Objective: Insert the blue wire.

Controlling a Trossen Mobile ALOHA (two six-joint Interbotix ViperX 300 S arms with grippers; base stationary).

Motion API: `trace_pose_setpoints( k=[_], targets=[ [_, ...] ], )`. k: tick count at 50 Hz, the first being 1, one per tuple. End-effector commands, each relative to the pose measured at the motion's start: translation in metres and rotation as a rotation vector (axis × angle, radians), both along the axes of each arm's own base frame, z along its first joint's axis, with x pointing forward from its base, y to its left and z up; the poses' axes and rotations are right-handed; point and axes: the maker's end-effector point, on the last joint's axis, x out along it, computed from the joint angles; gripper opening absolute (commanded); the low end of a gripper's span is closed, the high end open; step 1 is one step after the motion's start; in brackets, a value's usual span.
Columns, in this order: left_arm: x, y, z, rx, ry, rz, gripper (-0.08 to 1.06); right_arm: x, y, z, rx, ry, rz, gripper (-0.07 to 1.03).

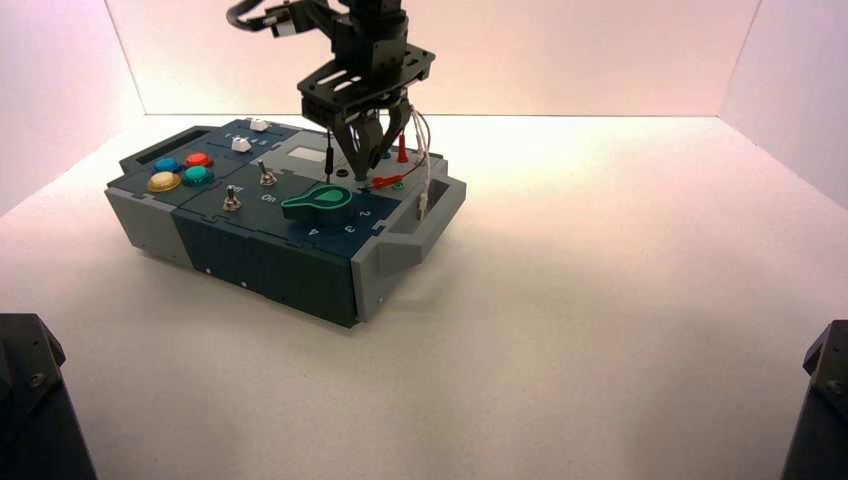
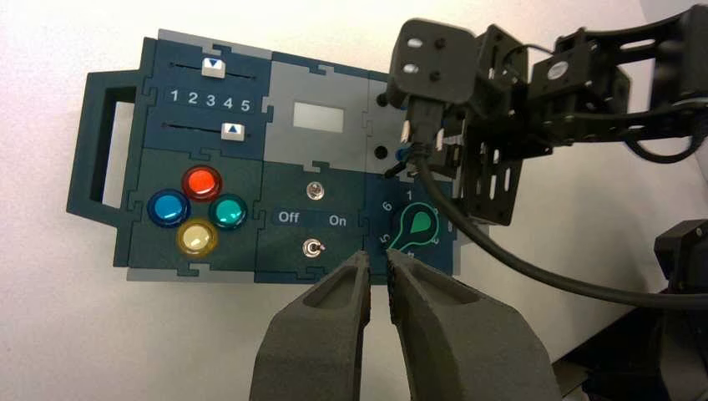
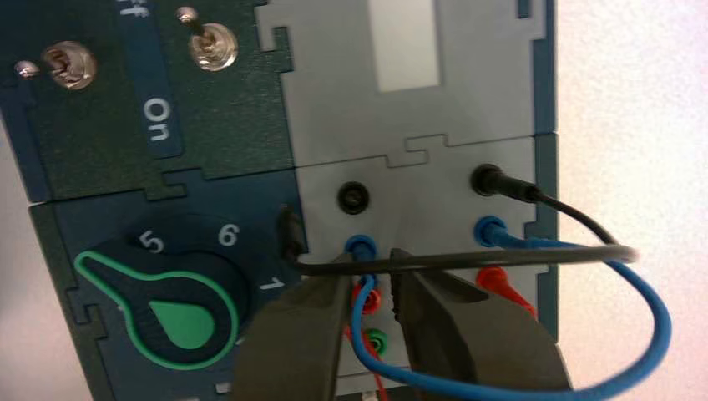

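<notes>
Landmark: green knob (image 1: 320, 203). Four coloured buttons (image 1: 197, 175), two toggle switches (image 1: 267, 177): left of knob. Display (image 1: 307, 154), red lead (image 1: 386, 181): beyond knob.

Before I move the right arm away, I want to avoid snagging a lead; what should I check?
- Thin blue looped lead's far plug in its blue socket: ok
- Its near plug at the other blue socket: ok; full depth: cannot tell
- Right claw, over that near plug, open: ok
- Thin black lead out of the right claw's way: not ok, it crosses over it
- Left claw off the box, beyond its near edge: ok
</notes>
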Motion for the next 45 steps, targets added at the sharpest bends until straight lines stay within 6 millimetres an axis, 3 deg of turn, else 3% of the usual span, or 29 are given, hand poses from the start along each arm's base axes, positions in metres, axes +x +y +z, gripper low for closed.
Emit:
trace_pose_setpoints(
  k=[1, 23, 45],
  targets=[
    [0.002, 0.0, 0.005, -0.005, -0.019, 0.004, 0.13, 0.005, 0.005, 0.034, 0.051, -0.044, -0.004, 0.29],
    [0.008, 0.002, 0.007, -0.002, -0.049, 0.026, 0.13, -0.006, -0.01, 0.058, 0.01, -0.01, -0.013, 0.32],
    [0.006, 0.004, 0.004, 0.008, -0.061, 0.034, 0.13, -0.006, -0.012, 0.093, 0.03, -0.034, -0.014, 0.32]
  ],
)
